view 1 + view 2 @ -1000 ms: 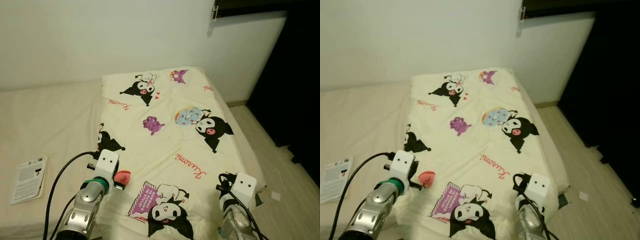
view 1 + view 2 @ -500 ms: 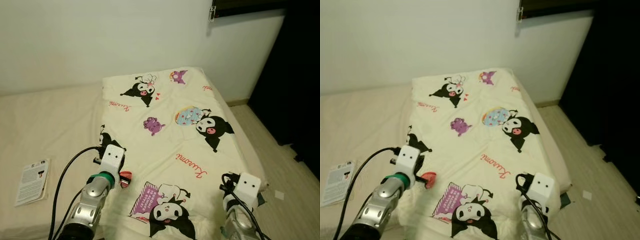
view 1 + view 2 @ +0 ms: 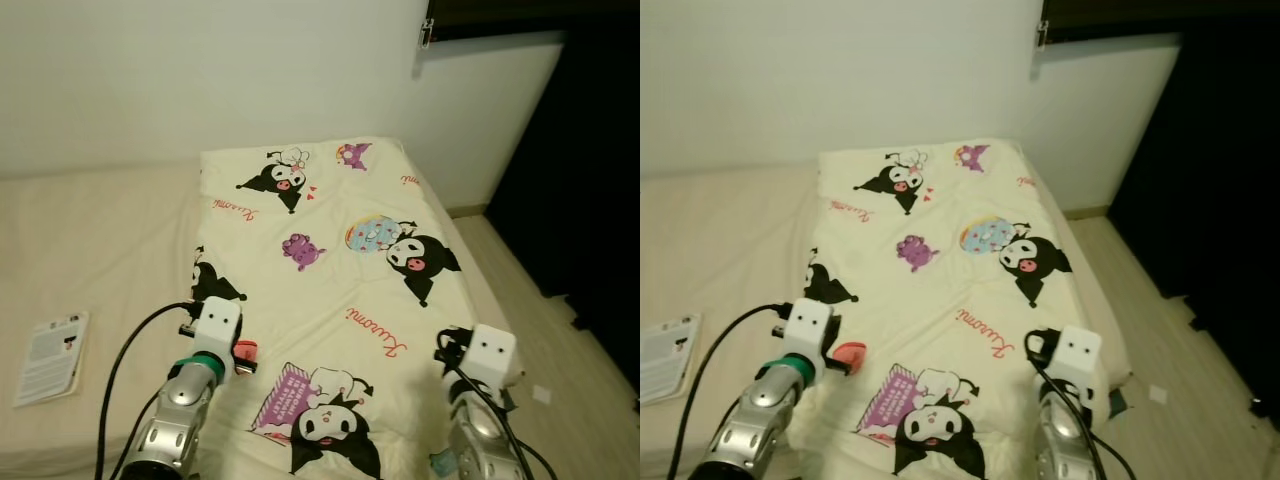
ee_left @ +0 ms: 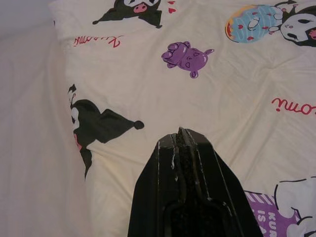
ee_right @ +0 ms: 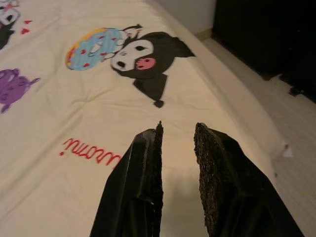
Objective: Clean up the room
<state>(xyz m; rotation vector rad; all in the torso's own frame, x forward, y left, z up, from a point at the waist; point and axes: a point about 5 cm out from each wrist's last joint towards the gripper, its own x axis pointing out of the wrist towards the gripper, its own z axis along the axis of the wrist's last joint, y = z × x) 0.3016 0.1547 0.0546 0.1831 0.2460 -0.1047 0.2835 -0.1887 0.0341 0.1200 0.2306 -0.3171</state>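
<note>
A cream blanket [image 3: 330, 250] printed with black cartoon figures lies spread along the right side of a beige mattress [image 3: 100, 250]. My left gripper [image 4: 180, 132] hovers over the blanket's near left edge, close to a black figure [image 4: 98, 123]. Its fingers are pressed together with nothing visible between them. My right gripper [image 5: 176, 131] hangs over the blanket's near right part, just short of the red lettering [image 5: 91, 150]. A small gap separates its fingers and nothing is in it. In the left eye view both wrists, left [image 3: 217, 325] and right [image 3: 490, 355], sit at the blanket's near end.
A white booklet [image 3: 48, 345] lies on the mattress at the far left. To the right, light wooden floor [image 3: 530, 300] runs beside the bed, with a scrap of paper [image 3: 541, 394] on it. A dark opening [image 3: 590, 170] stands at the right, and a white wall [image 3: 200, 80] is behind.
The head view has shifted slightly. My left wrist has stayed about where it was at the blanket's left edge. The right arm has risen a little.
</note>
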